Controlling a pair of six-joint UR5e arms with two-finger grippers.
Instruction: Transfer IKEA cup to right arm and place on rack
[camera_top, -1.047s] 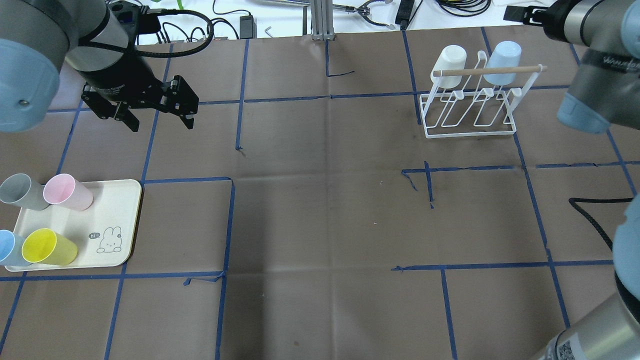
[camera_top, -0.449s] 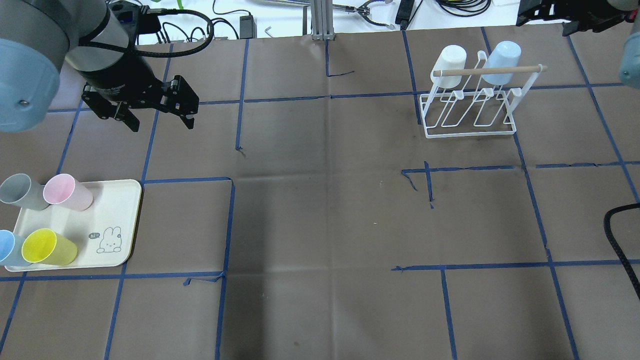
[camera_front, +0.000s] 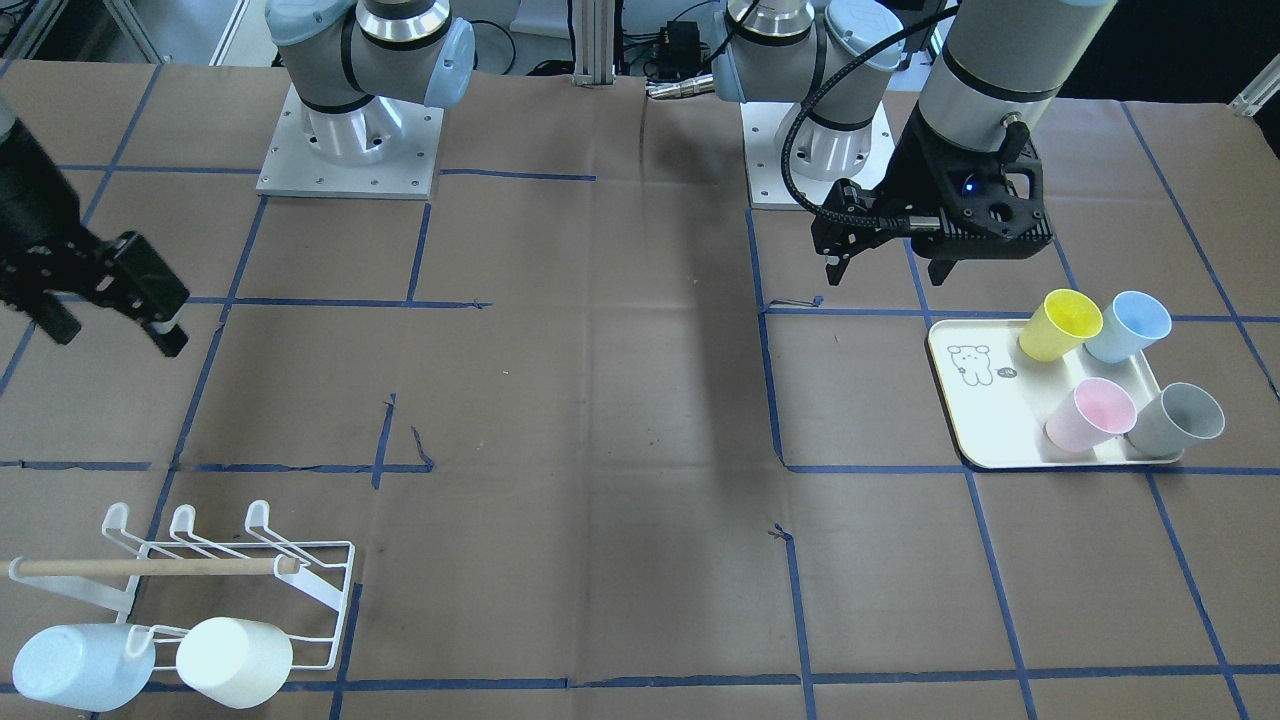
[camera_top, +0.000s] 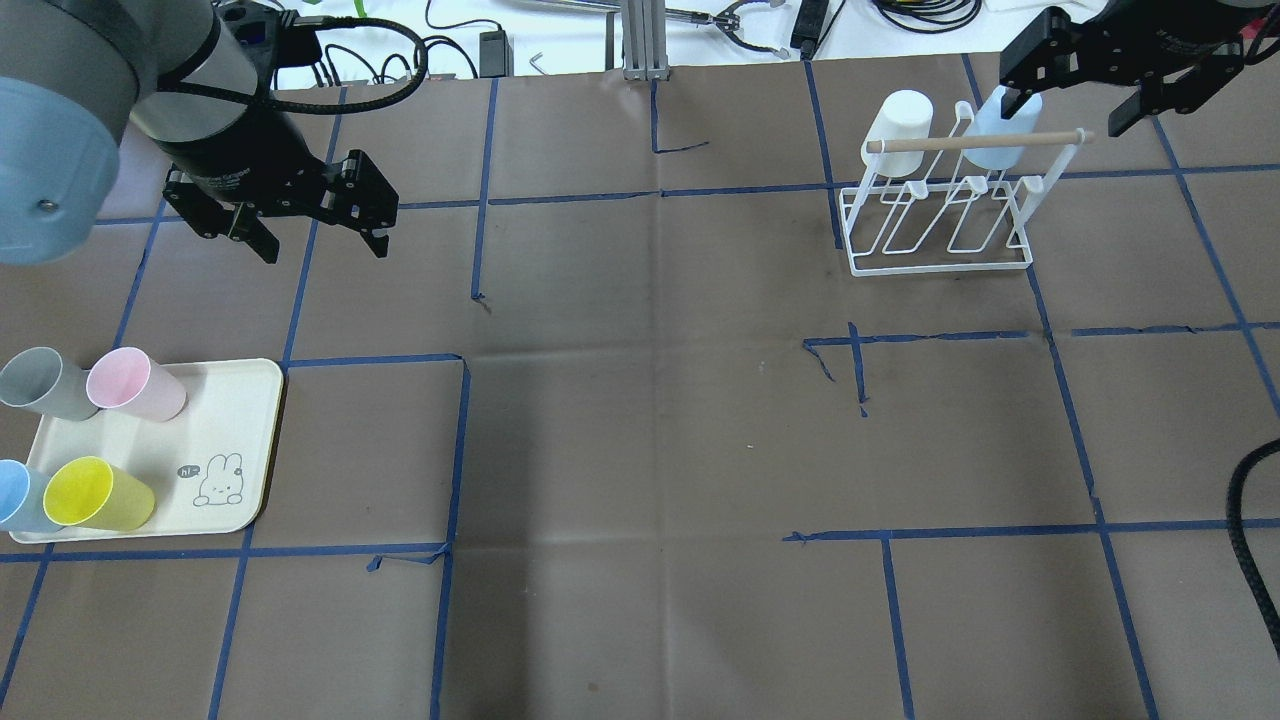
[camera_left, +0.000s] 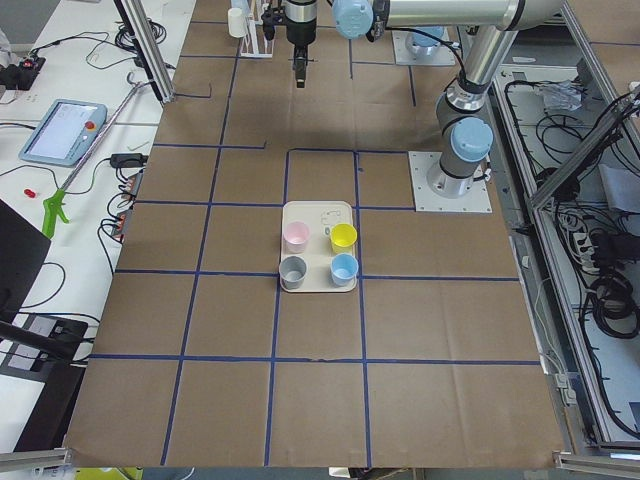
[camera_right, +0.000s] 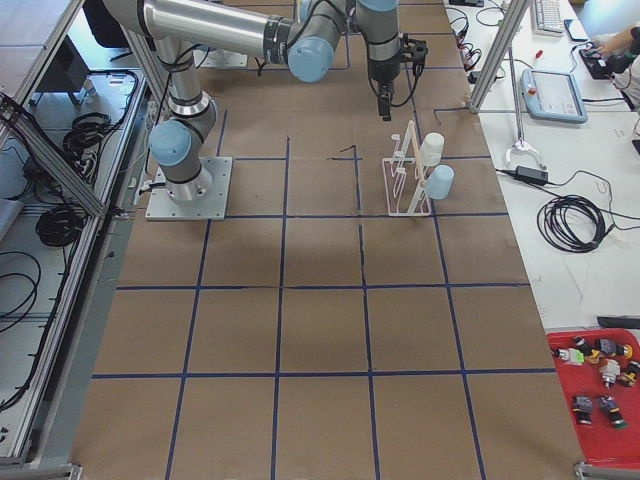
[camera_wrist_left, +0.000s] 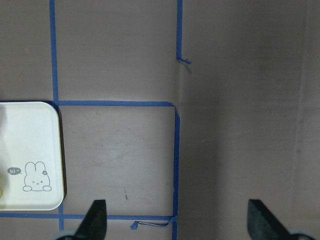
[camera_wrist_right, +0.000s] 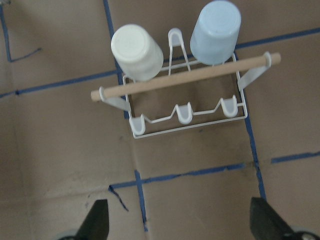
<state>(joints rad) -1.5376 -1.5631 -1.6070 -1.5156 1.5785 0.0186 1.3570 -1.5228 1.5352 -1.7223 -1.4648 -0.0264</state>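
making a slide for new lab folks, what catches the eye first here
A yellow cup, a pink cup, a grey cup and a blue cup sit on a cream tray on the robot's left side of the table. On its right side, a white wire rack holds a white cup and a pale blue cup upside down. The left hand by the tray and the right hand by the rack are both open and empty.

Six cups (camera_front: 1058, 325), one tray (camera_front: 1000, 425), one rack (camera_wrist_right: 185, 80), two grippers (camera_top: 324, 250).
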